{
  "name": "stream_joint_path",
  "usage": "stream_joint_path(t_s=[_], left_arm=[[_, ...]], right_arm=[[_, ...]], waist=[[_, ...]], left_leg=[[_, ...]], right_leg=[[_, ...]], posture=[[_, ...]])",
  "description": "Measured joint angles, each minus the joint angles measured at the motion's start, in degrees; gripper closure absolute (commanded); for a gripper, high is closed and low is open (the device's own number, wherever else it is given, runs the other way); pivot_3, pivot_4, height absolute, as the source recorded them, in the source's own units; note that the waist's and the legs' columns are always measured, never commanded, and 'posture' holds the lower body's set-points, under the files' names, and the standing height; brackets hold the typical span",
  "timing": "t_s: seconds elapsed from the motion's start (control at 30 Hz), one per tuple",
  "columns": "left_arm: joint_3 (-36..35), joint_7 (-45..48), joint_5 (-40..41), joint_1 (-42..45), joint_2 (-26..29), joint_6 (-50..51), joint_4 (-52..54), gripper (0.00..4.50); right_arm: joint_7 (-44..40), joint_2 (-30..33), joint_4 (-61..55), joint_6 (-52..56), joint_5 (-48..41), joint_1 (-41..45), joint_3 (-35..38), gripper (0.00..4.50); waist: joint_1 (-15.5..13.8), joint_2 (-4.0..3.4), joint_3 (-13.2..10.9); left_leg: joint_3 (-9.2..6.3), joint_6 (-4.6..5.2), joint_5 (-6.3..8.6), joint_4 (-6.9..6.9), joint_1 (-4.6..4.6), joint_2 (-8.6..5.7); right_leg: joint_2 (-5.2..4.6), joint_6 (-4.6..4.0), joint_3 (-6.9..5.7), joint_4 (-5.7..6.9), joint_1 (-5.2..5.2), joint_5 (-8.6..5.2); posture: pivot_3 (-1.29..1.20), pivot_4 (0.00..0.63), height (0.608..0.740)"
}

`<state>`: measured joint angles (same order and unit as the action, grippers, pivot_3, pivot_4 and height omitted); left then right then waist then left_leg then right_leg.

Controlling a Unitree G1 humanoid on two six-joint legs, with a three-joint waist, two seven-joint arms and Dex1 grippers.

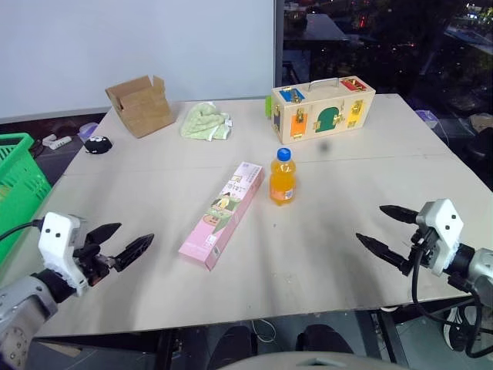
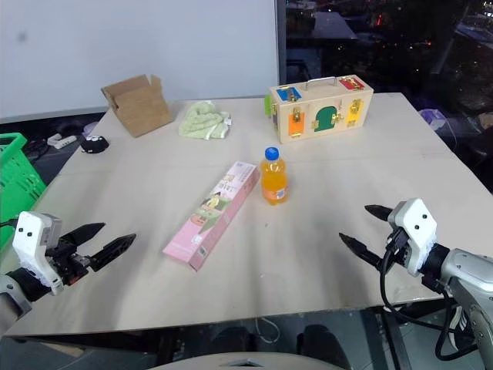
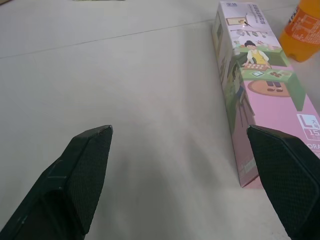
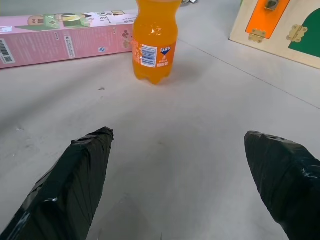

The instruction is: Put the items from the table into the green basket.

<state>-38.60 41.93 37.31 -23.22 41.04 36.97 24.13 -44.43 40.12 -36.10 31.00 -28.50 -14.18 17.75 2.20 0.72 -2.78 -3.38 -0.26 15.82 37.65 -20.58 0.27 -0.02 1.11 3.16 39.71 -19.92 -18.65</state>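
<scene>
Now, left pincer (image 1: 122, 240): wide apart, empty
Right pincer (image 1: 389, 228): spread, empty
Carton (image 1: 222, 213): flat on table (image 1: 347, 262)
Bottle (image 1: 282, 177): upright beside carton

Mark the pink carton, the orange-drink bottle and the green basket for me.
pink carton (image 1: 222, 215), left eye view, middle of its printed top face.
orange-drink bottle (image 1: 282, 182), left eye view, on its orange body.
green basket (image 1: 17, 179), left eye view, on its lattice side.
</scene>
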Motion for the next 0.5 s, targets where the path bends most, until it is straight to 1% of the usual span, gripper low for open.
stream_joint_path(t_s=[0.1,0.2,0.3,0.5], left_arm=[[0.17,-0.87,0.39,0.94,-0.28,0.40,0.15,0.04],[1.29,-3.25,3.19,4.34,-0.74,2.94,3.16,0.04],[1.43,-4.55,4.97,5.20,-0.74,4.75,4.62,0.04],[3.65,-9.52,8.73,9.70,-0.20,10.22,9.33,0.04]], right_arm=[[0.14,-0.15,0.05,-0.01,0.04,0.56,-0.72,0.00],[0.52,-1.04,0.02,0.15,-0.66,3.40,-3.86,0.00],[0.51,-1.05,-0.03,0.52,-1.73,4.07,-4.06,0.00],[-2.41,1.02,-0.83,1.31,-5.29,5.58,-4.95,0.00]], waist=[[-0.03,0.00,0.00],[-0.12,0.03,0.02],[-0.18,0.02,0.01],[-0.27,0.03,0.01]], left_leg=[[-0.01,0.00,0.00,0.00,0.00,0.00],[-0.02,0.00,0.00,0.00,-0.01,0.00],[-0.02,-0.01,0.00,-0.05,-0.03,0.00],[-0.02,0.00,0.00,-0.10,-0.09,-0.02]], right_leg=[[0.00,0.00,-0.01,0.00,0.00,0.00],[0.00,0.01,-0.01,0.00,0.00,0.01],[0.00,-0.05,-0.01,-0.01,-0.05,0.05],[-0.01,-0.07,-0.01,0.00,-0.13,0.07]], posture=[[-0.02,0.000,0.740],[-0.02,0.000,0.740],[-0.02,0.000,0.740],[-0.02,0.000,0.740]])
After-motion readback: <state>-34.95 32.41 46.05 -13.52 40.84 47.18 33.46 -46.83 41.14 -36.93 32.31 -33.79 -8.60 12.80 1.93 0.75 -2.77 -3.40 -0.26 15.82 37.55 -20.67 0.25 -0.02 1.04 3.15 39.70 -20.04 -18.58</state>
